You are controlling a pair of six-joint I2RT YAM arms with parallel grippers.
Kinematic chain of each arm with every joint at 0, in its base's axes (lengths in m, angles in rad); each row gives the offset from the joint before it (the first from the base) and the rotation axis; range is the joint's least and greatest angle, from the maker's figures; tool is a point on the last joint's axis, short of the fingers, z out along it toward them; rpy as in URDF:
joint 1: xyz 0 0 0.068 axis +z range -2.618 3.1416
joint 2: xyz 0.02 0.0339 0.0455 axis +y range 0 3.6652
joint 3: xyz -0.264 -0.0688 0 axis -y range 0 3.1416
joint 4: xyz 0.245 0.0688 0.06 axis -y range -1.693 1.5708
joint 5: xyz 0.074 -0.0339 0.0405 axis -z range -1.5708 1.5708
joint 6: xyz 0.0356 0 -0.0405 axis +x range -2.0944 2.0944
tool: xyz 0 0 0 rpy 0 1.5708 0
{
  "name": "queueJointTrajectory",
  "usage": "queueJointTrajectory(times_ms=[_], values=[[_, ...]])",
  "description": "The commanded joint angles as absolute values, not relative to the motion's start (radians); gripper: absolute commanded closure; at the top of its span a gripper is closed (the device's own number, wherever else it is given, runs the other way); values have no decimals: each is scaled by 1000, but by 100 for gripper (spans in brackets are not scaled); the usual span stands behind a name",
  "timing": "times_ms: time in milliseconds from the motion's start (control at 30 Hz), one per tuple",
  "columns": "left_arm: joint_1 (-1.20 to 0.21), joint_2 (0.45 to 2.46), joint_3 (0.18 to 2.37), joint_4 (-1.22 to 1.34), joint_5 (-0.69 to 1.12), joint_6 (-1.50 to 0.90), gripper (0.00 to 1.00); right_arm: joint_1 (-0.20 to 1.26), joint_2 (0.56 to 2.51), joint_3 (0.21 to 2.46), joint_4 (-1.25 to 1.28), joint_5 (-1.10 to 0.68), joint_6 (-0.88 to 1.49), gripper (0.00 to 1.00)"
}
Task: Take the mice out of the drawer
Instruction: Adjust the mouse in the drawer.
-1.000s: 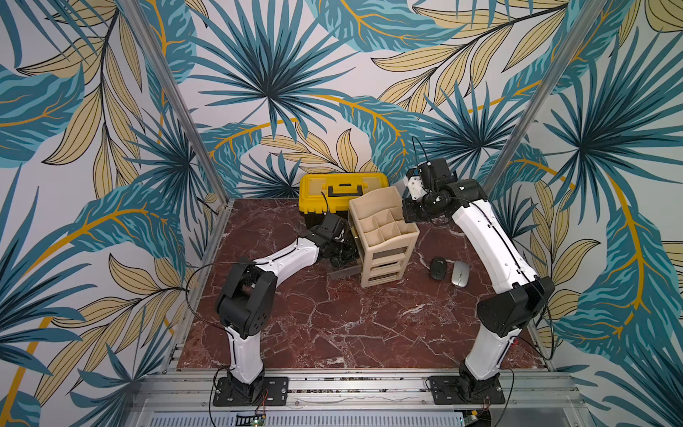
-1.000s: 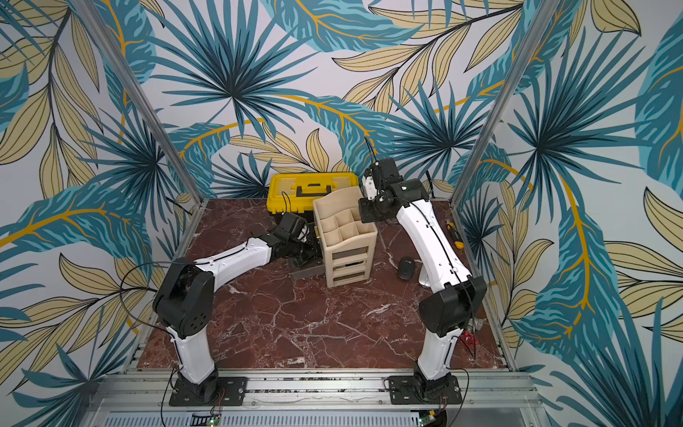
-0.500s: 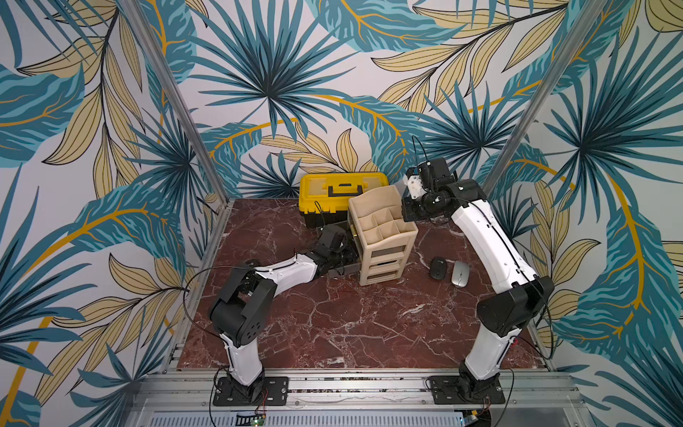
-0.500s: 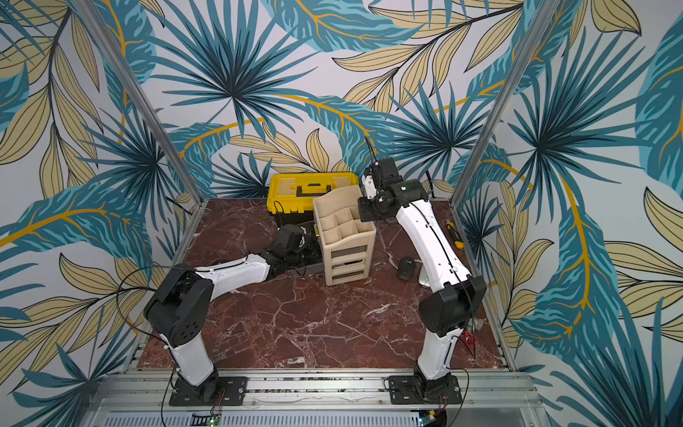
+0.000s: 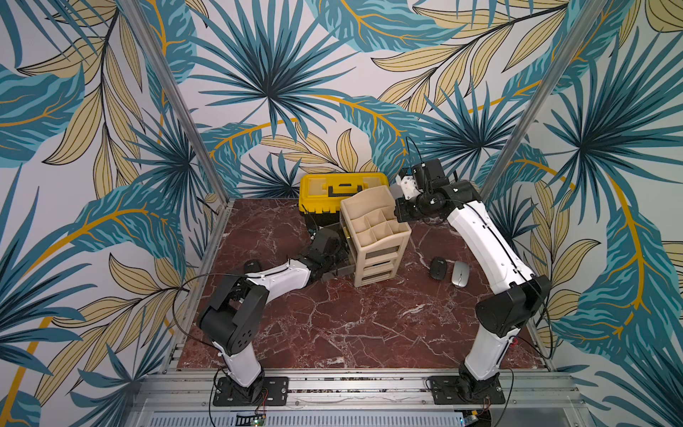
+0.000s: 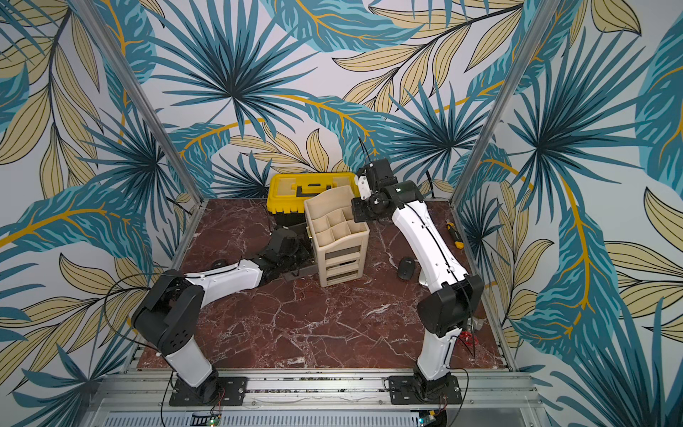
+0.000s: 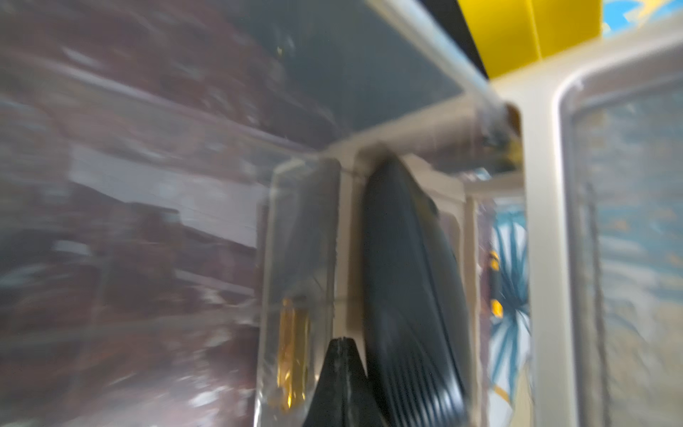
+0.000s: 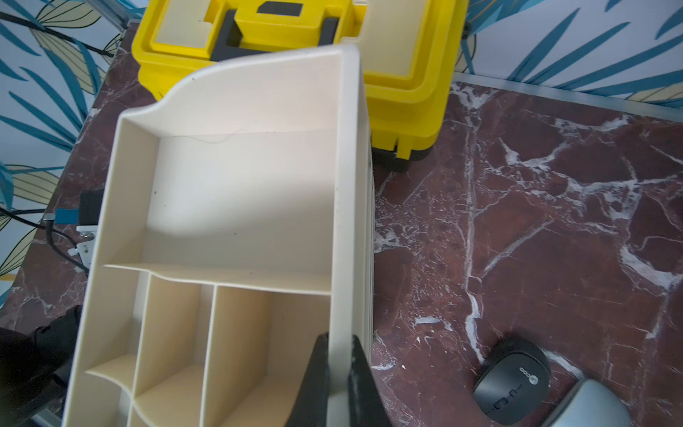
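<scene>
A cream drawer organizer point(image 5: 377, 236) stands mid-table, with a clear drawer point(image 5: 342, 271) pulled out on its left side. My left gripper point(image 7: 342, 342) reaches into that drawer, shut with nothing between its fingers, its tip right beside a black mouse point(image 7: 410, 295) lying inside. My right gripper point(image 8: 340, 342) is shut on the organizer's top wall point(image 8: 345, 222). On the table right of the organizer lie a black mouse point(image 5: 438, 267) and a silver-grey mouse point(image 5: 460, 273), both also in the right wrist view: black mouse point(image 8: 512, 380), silver-grey mouse point(image 8: 591, 406).
A yellow toolbox point(image 5: 343, 188) sits behind the organizer against the back wall. A yellow-and-black utility knife point(image 6: 454, 234) lies by the right wall. A small dark object point(image 5: 252, 264) rests on the table by my left forearm. Patterned walls close in three sides.
My left arm has dropped lower and stretched flatter over the table, bringing its gripper down at the pulled-out drawer. The right arm and the organizer have shifted slightly left.
</scene>
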State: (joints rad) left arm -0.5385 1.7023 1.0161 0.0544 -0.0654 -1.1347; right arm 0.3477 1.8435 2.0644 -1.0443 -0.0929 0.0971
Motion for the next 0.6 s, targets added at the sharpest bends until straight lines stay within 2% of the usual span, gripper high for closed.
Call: queueJointTrajectory(times_ms=[0, 367, 567], values=[[-502, 1620, 965, -66, -282, -1146, 100, 334, 1889, 2029, -1156, -52, 43, 100], [-512, 1486, 1005, -182, -286, -1078, 100, 334, 1904, 2047, -1160, -56, 48, 100], [-498, 1548, 1062, -90, -115, -968, 100, 334, 1907, 2051, -1159, -61, 51, 100]])
